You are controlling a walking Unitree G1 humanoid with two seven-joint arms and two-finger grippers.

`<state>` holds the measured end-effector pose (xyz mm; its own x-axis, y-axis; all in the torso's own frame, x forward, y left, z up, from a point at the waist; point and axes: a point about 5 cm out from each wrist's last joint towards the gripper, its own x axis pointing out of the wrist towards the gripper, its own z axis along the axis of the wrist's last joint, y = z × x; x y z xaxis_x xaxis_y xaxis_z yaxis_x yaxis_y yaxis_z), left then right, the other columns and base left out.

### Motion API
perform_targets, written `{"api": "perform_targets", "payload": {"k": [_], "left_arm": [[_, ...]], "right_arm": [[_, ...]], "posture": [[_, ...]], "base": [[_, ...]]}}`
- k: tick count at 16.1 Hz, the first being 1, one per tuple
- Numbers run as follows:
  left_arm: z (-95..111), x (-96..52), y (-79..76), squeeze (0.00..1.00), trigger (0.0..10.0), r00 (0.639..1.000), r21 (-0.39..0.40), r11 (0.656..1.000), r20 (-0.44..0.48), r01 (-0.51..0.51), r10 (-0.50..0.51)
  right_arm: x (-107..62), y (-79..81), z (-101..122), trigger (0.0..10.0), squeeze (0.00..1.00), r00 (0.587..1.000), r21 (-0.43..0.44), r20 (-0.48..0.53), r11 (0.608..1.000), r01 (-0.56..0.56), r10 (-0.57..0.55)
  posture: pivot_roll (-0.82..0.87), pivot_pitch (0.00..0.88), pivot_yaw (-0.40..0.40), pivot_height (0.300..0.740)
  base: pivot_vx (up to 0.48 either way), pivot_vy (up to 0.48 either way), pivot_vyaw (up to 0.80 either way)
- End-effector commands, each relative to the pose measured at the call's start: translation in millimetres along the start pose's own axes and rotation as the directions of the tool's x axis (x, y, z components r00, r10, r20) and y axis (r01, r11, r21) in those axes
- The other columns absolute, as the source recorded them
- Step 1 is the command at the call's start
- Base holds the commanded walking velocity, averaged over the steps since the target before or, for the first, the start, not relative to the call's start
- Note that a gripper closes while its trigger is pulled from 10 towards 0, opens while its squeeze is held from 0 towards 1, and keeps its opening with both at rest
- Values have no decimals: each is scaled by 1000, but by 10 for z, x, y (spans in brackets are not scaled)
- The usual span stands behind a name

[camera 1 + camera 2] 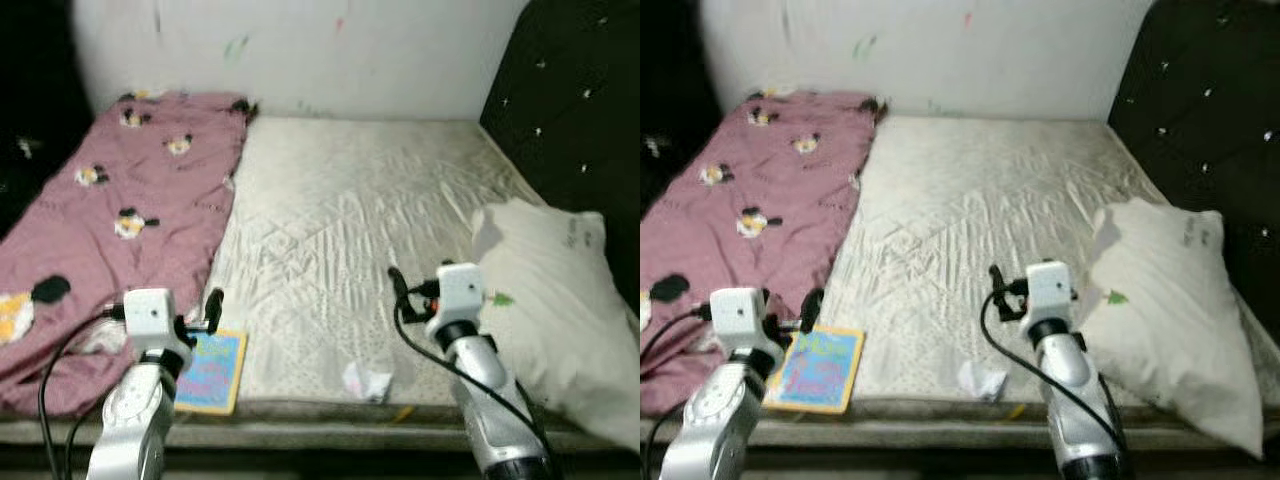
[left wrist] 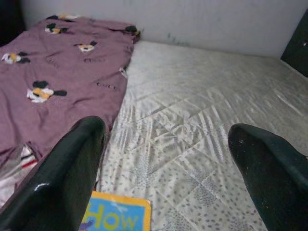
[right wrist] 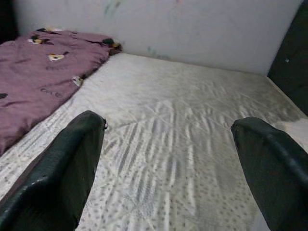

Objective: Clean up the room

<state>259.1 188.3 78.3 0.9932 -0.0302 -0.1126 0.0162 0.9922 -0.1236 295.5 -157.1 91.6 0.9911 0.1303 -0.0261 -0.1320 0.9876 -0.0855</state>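
A bare white mattress (image 1: 350, 200) lies before me. A pink blanket (image 1: 120, 200) with cartoon prints covers its left side. A blue and yellow picture book (image 1: 211, 370) lies at the near edge beside the blanket. A crumpled white wrapper (image 1: 366, 380) sits further right on the same edge. A white pillow (image 1: 555, 300) rests on the right side. My left gripper (image 2: 166, 130) hovers open high above the book (image 2: 118, 216), holding nothing. My right gripper (image 3: 168, 122) hangs open over the mattress, left of the pillow and a little beyond the wrapper.
A black tufted headboard (image 1: 580, 100) stands along the right of the bed. A white wall (image 1: 300, 50) with small marks runs behind it. The bed's front edge (image 1: 330, 425) is close below my arms. Darkness lies to the far left.
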Motion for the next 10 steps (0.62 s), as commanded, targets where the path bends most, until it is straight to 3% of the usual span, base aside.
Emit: {"api": "perform_targets", "payload": {"k": [1,2,5,7,10], "left_arm": [[-4,14,-57,0,10000,1000,-2,1000,-2,15,-15],[-2,16,-58,0,10000,1000,-2,1000,-1,16,-16],[39,38,-41,0,10000,1000,0,1000,14,10,-10],[76,69,20,0,10000,999,20,999,25,-30,30],[78,64,-20,0,10000,1000,19,1000,29,8,-9]], "right_arm": [[-23,-87,-32,10000,0,999,-1,-20,1000,30,-30],[-21,-88,-33,10000,0,999,-2,-22,1000,30,-30],[-18,-92,-32,10000,0,999,0,-23,999,32,-32],[-8,-93,-24,10000,0,999,-2,-21,1000,30,-31],[-2,-93,-21,10000,0,999,-4,-22,1000,29,-30]], "posture": [[33,13,-2,740],[33,13,-2,740],[30,16,-2,740],[28,18,-1,740],[28,20,-2,740]], "base": [[0,0,0],[0,0,0],[0,0,-765],[0,0,0],[0,0,0]]}}
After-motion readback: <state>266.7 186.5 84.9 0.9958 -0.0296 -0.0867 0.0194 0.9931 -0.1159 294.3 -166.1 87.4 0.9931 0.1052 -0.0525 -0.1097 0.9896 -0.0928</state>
